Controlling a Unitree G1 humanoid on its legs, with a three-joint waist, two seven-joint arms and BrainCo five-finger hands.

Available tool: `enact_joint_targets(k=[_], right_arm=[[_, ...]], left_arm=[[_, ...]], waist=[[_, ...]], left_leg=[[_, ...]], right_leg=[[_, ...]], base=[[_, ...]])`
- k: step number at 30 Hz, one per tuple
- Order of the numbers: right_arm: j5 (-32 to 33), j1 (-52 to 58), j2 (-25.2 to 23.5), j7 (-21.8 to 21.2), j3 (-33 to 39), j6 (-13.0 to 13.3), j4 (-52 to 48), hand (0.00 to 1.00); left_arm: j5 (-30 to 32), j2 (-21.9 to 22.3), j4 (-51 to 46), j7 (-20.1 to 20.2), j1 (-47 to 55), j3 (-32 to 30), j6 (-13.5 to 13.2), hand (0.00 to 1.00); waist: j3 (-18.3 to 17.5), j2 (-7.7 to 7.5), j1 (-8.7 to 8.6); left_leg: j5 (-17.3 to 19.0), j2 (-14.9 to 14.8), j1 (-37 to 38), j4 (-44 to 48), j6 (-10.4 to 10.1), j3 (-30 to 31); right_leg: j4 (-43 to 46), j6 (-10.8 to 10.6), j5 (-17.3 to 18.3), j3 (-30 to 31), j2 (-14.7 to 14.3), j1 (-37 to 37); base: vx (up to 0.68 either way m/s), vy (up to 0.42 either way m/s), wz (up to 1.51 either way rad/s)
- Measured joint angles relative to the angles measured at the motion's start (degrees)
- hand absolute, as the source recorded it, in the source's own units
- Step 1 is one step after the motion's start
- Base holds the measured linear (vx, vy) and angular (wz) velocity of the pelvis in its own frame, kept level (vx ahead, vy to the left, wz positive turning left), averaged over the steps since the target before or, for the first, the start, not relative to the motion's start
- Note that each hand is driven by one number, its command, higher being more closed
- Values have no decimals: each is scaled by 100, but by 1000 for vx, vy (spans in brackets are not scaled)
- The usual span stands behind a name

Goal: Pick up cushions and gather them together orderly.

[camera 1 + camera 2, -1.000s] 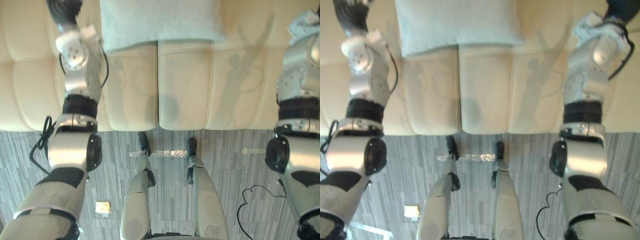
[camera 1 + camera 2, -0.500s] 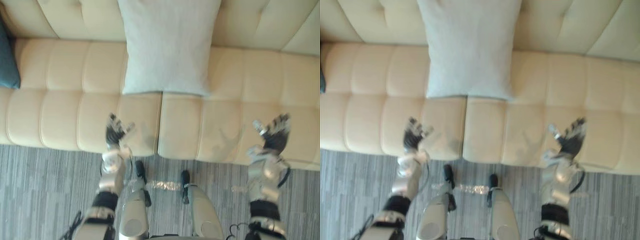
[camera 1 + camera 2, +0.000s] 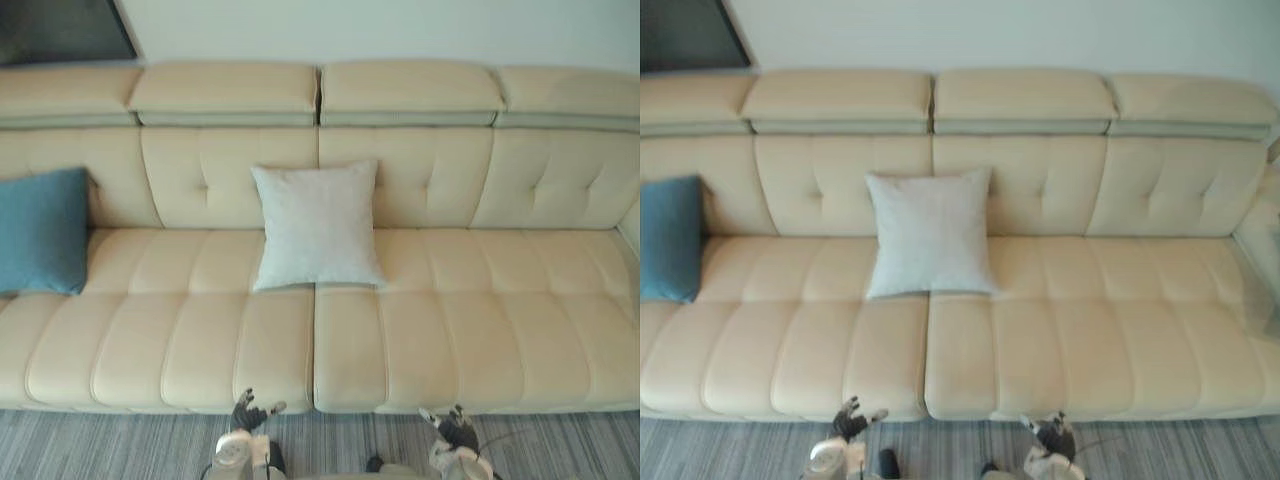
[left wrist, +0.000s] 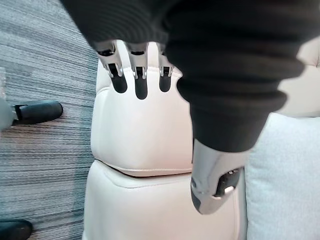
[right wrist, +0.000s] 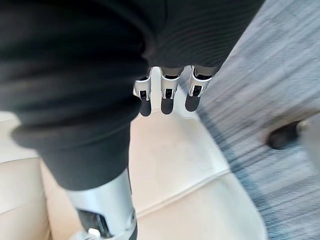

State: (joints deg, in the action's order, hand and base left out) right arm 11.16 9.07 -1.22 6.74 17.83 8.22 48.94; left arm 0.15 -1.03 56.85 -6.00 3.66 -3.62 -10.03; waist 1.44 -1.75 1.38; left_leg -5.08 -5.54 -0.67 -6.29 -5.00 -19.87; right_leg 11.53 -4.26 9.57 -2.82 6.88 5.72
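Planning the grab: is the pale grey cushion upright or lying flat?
Upright: the grey cushion leans against the sofa backrest, its lower edge on the seat.

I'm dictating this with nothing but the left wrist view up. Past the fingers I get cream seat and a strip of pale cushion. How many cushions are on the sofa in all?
Observer: Two in view. The pale grey cushion leans upright against the backrest at the middle of the sofa, above the seam between the seats.
Operator: Where is the second one?
Observer: A blue cushion stands at the sofa's far left end, well apart from the grey one.
Operator: Is my other hand holding anything?
Observer: No. The right hand is open and empty, low by the seat's front edge.
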Motion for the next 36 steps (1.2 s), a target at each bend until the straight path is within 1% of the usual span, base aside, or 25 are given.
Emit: enact_joint_targets(k=[3, 8, 10, 11, 12, 13, 14, 15, 16, 17, 18, 20, 21, 22, 23, 25, 26, 28, 29, 30, 31, 33, 34, 35, 36], right_arm=[[-9, -47, -6, -13, -2, -55, 203, 0], [-44, -287, -62, -8, -203, -100, 208, 0], [-56, -448, -165, 7, -235, -111, 208, 0], [-57, -448, -163, 6, -234, -115, 210, 0], [-62, -469, -149, 9, -231, -138, 227, 0], [-108, -507, -186, 7, -241, -148, 310, 0], [-117, -507, -192, 7, -240, -147, 337, 0], [-125, -564, -212, 2, -238, -158, 428, 0], [-142, -597, -85, 24, -219, -159, 429, 0], [-158, -635, -91, 31, -229, -179, 453, 0], [-199, -709, -150, 15, -280, -190, 458, 0], [-209, -819, -162, 29, -283, -200, 464, 0], [-204, -914, -114, 53, -284, -191, 420, 0], [-203, -928, -98, 60, -284, -190, 418, 0], [-203, -870, -64, 107, -281, -193, 428, 0], [-203, -754, -71, 117, -281, -209, 437, 0], [-197, -636, -102, 121, -280, -218, 449, 0], [-140, -559, -75, 132, -277, -220, 457, 0], [-140, -560, -73, 132, -277, -220, 456, 0], [-110, -563, -50, 130, -277, -216, 427, 0], [-109, -561, -50, 128, -278, -216, 424, 0], [-100, -585, -43, 113, -274, -216, 413, 0], [-91, -551, -171, 82, -267, -221, 418, 0], [-91, -547, -176, 81, -266, -221, 419, 0], [-68, -526, -215, 68, -230, -225, 418, 0]], left_arm=[[203, 3, 115, 17, -17, -65, 80, 0], [320, -45, 118, 3, -107, -95, 93, 0], [317, -147, 97, -13, -340, -115, 162, 0], [317, -142, 90, -16, -355, -136, 173, 0], [315, -59, -30, -18, -380, -183, 183, 0], [311, -54, -65, -27, -425, -352, 195, 0], [310, -47, -70, -30, -434, -392, 200, 0], [304, -4, -186, -38, -457, -545, 212, 0], [301, 188, -193, -28, -399, -583, 203, 0], [301, 198, -217, -20, -404, -625, 184, 0], [289, 182, -309, -43, -472, -636, 169, 0], [190, 178, -322, -56, -579, -533, 177, 0], [185, 207, -262, -47, -631, -413, 194, 0], [184, 232, -246, -42, -639, -386, 200, 0], [183, 332, -201, -39, -609, -257, 205, 0], [186, 359, -184, -37, -571, -170, 206, 0], [190, 365, -181, -17, -512, -78, 206, 0], [190, 392, -178, 4, -466, -78, 240, 0], [190, 392, -178, 4, -466, -79, 240, 0], [190, 390, -179, 6, -465, -87, 249, 0], [190, 390, -178, 5, -462, -91, 252, 0], [182, 402, -179, 4, -446, -92, 299, 0], [165, 339, -174, -6, -416, -84, 316, 0], [163, 334, -174, -7, -413, -85, 315, 0], [124, 248, -169, -22, -396, -83, 318, 0]], waist=[[10, -13, -2], [118, -135, 35], [230, -290, 25], [232, -286, 23], [261, -191, 65], [269, -289, 52], [262, -315, 44], [306, -426, 121], [131, -142, 250], [157, -178, 314], [238, -246, 328], [273, -326, 372], [375, -193, 380], [415, -144, 373], [533, 47, 310], [536, 70, 277], [556, 25, 212], [578, -10, 202], [579, -12, 202], [569, 9, 209], [567, 18, 210], [558, 117, 205], [525, 44, 166], [519, 35, 167], [443, -45, 169]], left_leg=[[-5, 19, 25, 0, 6, -43], [43, 28, 31, 35, 72, -350], [109, 3, -301, 378, 167, -367], [108, -17, -335, 404, 167, -329], [81, -241, -436, 505, 245, -308], [184, -294, -635, 967, 238, -306], [262, -307, -698, 1142, 246, -289], [702, -320, -982, 1846, 341, -269], [722, -388, -1099, 1735, 481, -238], [701, -399, -1055, 1729, 424, -396], [659, -391, -1181, 1939, 448, -482], [675, -450, -1494, 2194, 453, -565], [647, -533, -1619, 2290, 417, -564], [637, -569, -1629, 2303, 403, -562], [538, -691, -1599, 2307, 355, -509], [413, -675, -1571, 2184, 333, -418], [345, -658, -1545, 2086, 318, -301], [863, -735, -1560, 2791, 338, 33], [878, -737, -1560, 2815, 334, 43], [1292, -774, -1519, 3322, 193, 391], [1355, -770, -1519, 3390, 163, 483], [1733, -655, -1468, 3413, -59, 898], [1807, -557, -1386, 3239, -60, 673], [1807, -548, -1379, 3225, -60, 654], [1848, -453, -1276, 3072, -3, 403]], right_leg=[[-254, -70, -181, 74, -4, -102], [-281, -91, -341, 281, 31, 42], [-232, 243, -451, -97, 149, 232], [-271, 319, -454, -120, 124, 217], [-88, 878, -312, -467, 86, 195], [1319, 558, -241, -743, 318, 586], [1545, 408, -184, -810, 389, 626], [1894, 135, -332, -935, 463, 943], [1133, -99, -267, -797, 190, 508], [1390, -174, -170, -784, 219, 533], [1900, -121, 353, -730, 229, 428], [1204, 30, 543, -810, 99, 212], [790, 71, 521, -830, -27, 117], [684, 88, 510, -842, -67, 69], [578, 185, 415, -952, -156, -41], [573, 234, 386, -1045, -153, -55], [485, 313, 333, -1176, -116, -57], [498, 338, 229, -1113, -96, 35], [498, 336, 226, -1108, -95, 37], [513, 283, 155, -880, -92, 144], [515, 284, 152, -830, -100, 156], [501, 143, 13, -493, -170, 308], [267, 1, -146, -293, -106, 299], [248, -3, -154, -283, -100, 299], [-67, -3, -414, -78, -32, 280]], base=[[-93, 54, -13], [-64, 45, -28], [-48, 22, 8], [33, -29, 11], [40, -68, 9], [45, -65, 13], [-11, -38, -15], [-73, 37, -48], [-94, 64, -75], [-80, 49, -59], [-24, 3, -36], [-108, -56, -31], [-161, -59, -32], [-280, -53, -11], [-213, -45, 9], [-198, -53, 24], [-152, -20, 23], [-126, 30, 1], [-107, 109, -39], [-71, 126, -39], [-106, 220, -60], [-105, 277, -68], [-84, 221, -54], [-48, 216, -63], [-19, 129, -61]])
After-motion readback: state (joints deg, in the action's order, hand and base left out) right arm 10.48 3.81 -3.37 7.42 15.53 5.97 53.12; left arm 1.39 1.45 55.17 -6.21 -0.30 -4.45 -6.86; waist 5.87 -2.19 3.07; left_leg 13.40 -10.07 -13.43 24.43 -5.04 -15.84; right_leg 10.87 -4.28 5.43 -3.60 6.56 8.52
